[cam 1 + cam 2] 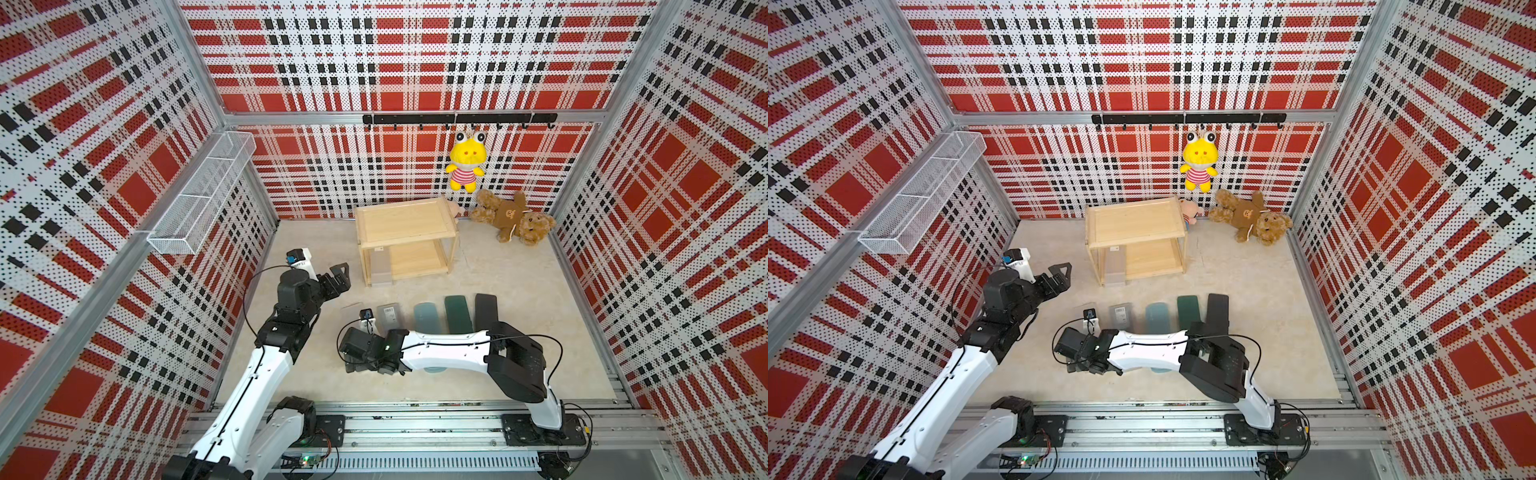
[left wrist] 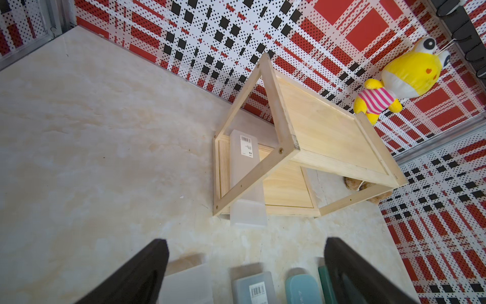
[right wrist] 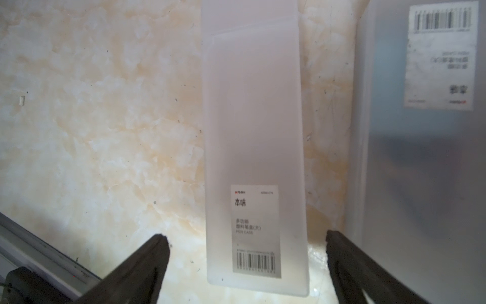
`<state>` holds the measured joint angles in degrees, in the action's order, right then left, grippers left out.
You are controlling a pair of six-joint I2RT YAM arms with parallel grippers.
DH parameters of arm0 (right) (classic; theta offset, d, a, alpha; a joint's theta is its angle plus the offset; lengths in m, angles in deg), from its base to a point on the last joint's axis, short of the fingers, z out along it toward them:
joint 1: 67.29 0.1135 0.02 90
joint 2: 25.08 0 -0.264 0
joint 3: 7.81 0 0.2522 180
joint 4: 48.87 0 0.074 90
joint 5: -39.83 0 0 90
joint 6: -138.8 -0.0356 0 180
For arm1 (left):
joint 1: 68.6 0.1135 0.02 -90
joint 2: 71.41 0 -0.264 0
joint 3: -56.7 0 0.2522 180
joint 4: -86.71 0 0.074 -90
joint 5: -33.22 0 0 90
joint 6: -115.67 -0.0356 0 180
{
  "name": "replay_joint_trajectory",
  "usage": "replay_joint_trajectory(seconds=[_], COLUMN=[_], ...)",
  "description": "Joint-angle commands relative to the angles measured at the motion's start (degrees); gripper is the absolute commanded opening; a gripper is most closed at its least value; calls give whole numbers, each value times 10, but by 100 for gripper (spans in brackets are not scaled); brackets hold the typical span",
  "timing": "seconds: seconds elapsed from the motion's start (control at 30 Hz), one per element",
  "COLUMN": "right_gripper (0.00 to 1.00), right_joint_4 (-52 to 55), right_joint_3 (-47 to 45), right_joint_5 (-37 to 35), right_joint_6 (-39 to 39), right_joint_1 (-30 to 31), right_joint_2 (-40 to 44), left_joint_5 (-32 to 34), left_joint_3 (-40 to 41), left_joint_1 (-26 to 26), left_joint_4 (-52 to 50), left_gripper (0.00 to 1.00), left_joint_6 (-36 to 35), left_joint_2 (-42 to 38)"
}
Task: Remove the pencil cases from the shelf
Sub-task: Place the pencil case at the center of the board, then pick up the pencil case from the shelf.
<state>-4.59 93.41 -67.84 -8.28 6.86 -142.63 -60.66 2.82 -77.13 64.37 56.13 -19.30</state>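
Left gripper: fingers spread wide, holding nothing; ahead of the fingertips the last frosted case lies on the lower board of the shelf, one end jutting towards them; that end looks best to pinch, then slide out level. Right gripper: fingers spread, flanking without touching a second frosted case flat on the tabletop; a labelled case lies just outside one finger.

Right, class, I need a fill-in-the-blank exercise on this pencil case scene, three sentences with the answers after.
The shelf holds ___ pencil case, on its lower board.
The right tool, above a frosted case, is ___, not shut.
The black case ends a row of ___ cases on the table.
Missing words: one; open; five.
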Motion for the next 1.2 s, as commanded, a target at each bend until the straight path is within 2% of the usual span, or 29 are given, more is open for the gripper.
replay_joint_trajectory(seconds=[0.0,0.13,0.23,0.37,0.43,0.5,0.57,0.67,0.83,1.17], right_gripper=[100,100,100,100,100,100,100,100,100,100], right_joint_4=[2,42,51,59,66,68,64,47,42,23], right_joint_3=[5,29,12,-14,-13,-14,-20,-35,-41,-78], right_joint_5=[-61,-139,-181,-166,-158,-152,-113,-71,-56,-33], right_joint_6=[57,120,147,175,196,212,218,219,226,222], right_joint_1=[3,-6,-40,-126,-164,-195,-235,-274,-296,-308], right_joint_2=[74,144,230,340,371,391,402,411,410,408], left_joint_5=[6,17,101,204,250,323,380,413,449,496], left_joint_3=[13,28,28,31,24,13,-7,-51,-148,-248], left_joint_1=[4,-24,-121,-222,-264,-309,-336,-356,-380,-385], left_joint_4=[12,19,17,50,61,64,71,86,73,32], left_gripper=[99,99,99,99,99,99,99,100,100,99], left_joint_6=[7,14,29,71,90,101,105,71,12,-48], left_joint_2=[-16,-21,-1,55,90,129,179,269,405,526])
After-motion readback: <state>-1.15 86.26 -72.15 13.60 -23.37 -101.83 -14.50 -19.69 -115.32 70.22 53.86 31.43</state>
